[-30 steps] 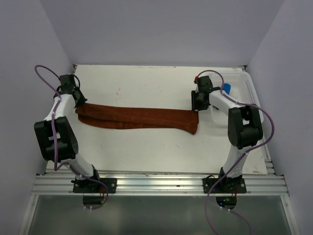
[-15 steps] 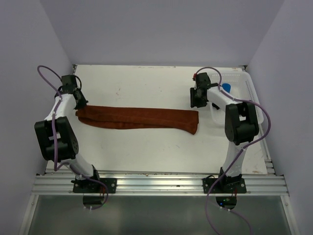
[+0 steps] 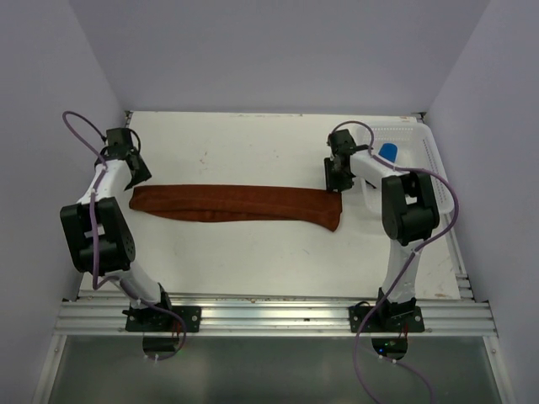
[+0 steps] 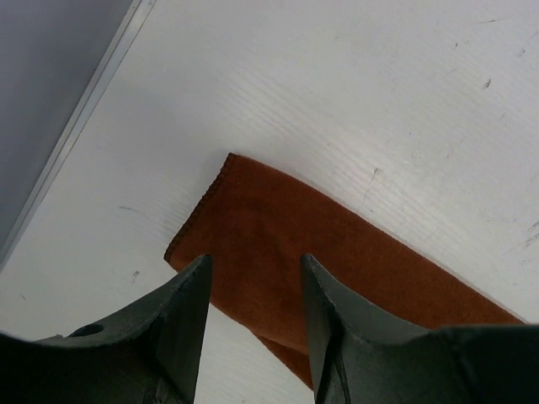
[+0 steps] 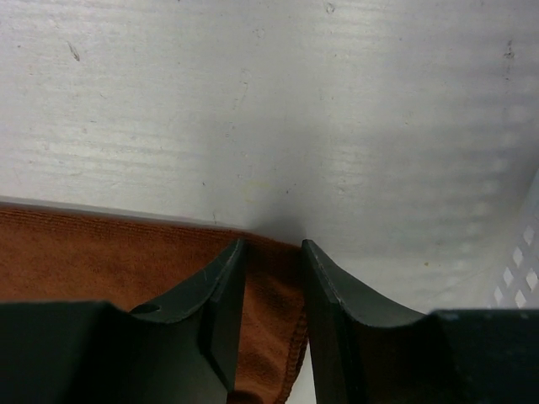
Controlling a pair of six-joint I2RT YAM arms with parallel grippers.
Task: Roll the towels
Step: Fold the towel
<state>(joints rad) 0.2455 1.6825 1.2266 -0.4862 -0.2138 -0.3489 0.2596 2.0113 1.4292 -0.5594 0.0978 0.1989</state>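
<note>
The long rust-brown towel (image 3: 236, 202) lies flat as a folded strip across the table, left to right. My left gripper (image 3: 137, 174) is open just above its left end; in the left wrist view the towel (image 4: 337, 261) shows between the spread fingers (image 4: 189, 311). My right gripper (image 3: 335, 178) is open with a narrow gap, low over the towel's far right corner (image 5: 278, 295). The bright blue towel (image 3: 387, 152) sits in the white basket behind the right arm, mostly hidden.
The white mesh basket (image 3: 425, 147) stands at the back right, and its wall shows at the right edge of the right wrist view (image 5: 518, 261). The table's left edge rail (image 4: 76, 139) runs close to the left gripper.
The towel's left end has flattened and straightened. My left gripper has drawn back a little from it. My right gripper has shifted slightly left over the towel's right corner.
</note>
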